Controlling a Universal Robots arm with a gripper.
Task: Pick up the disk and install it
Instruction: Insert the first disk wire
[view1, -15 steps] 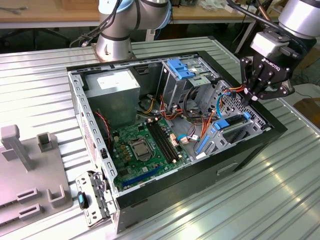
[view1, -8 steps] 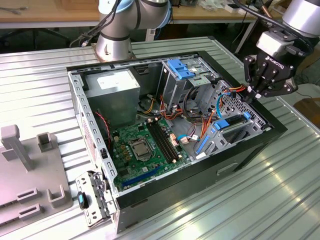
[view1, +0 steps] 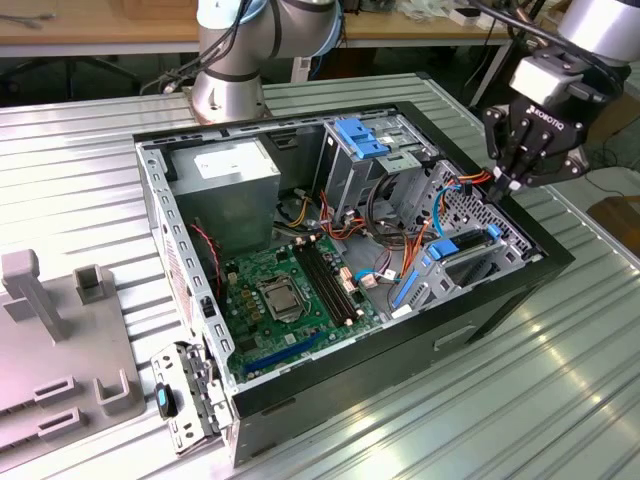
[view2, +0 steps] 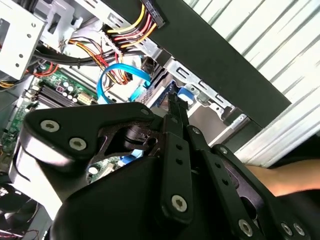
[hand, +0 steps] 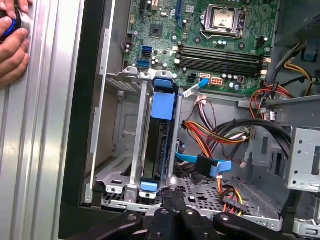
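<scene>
The disk (hand: 157, 142) stood on edge inside the drive cage (hand: 117, 150), its blue carrier held between the cage's metal rails. On that showing, the picking up and the slotting in looked done. The gripper (hand: 173, 194) hovered just outside the cage's open end, in line with the disk, its fingers pressed together with nothing between them. It seemed just clear of the carrier's end, though contact could not be ruled out. Whether the disk sat fully home and latched in the cage could not be told — at most a final seating seemed left.
</scene>
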